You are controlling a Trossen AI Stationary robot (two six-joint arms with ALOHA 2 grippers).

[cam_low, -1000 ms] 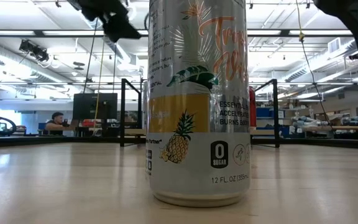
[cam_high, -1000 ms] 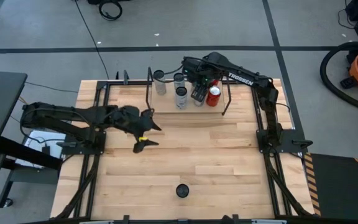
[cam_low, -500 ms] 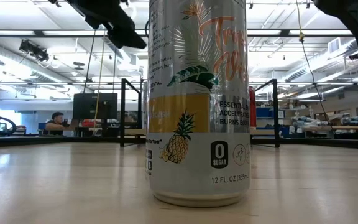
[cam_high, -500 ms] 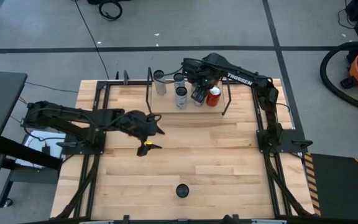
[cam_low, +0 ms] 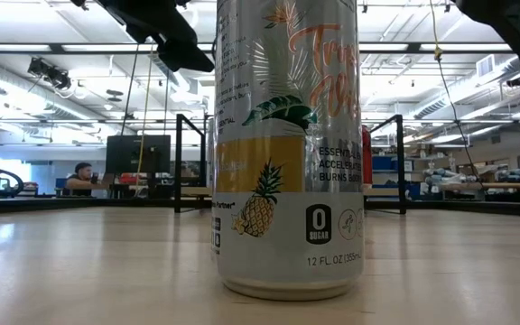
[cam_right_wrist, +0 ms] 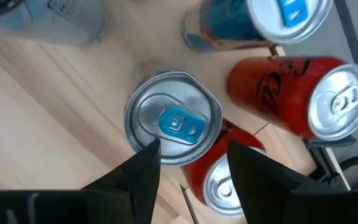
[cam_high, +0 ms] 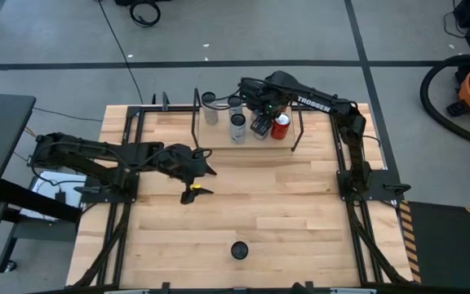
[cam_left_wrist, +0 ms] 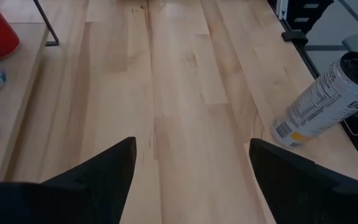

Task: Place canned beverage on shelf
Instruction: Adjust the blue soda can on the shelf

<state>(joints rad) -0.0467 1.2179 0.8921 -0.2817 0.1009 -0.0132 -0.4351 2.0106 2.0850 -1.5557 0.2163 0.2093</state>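
A silver can with a pineapple print (cam_low: pixel 287 144) stands upright on its base near the table's near edge, with its dark top (cam_high: pixel 239 250) showing in the high view; it also shows in the left wrist view (cam_left_wrist: pixel 319 102). My left gripper (cam_high: pixel 205 181) hovers wide open over the table's middle left, far from the can. The shelf (cam_high: pixel 247 140) stands at the far edge with several cans on its wood board. My right gripper (cam_high: pixel 261 122) is about half open at those cans, over a silver can with a blue tab (cam_right_wrist: pixel 173 118) and a red can (cam_right_wrist: pixel 229 183).
On the shelf board stand at least six cans, red, silver and blue. The shelf's black end frames (cam_low: pixel 181 162) rise at both ends. Bare wood table (cam_high: pixel 284 212) lies between the shelf and the near can.
My left gripper has moved down a little, staying open, and then held still. The cans have not moved.
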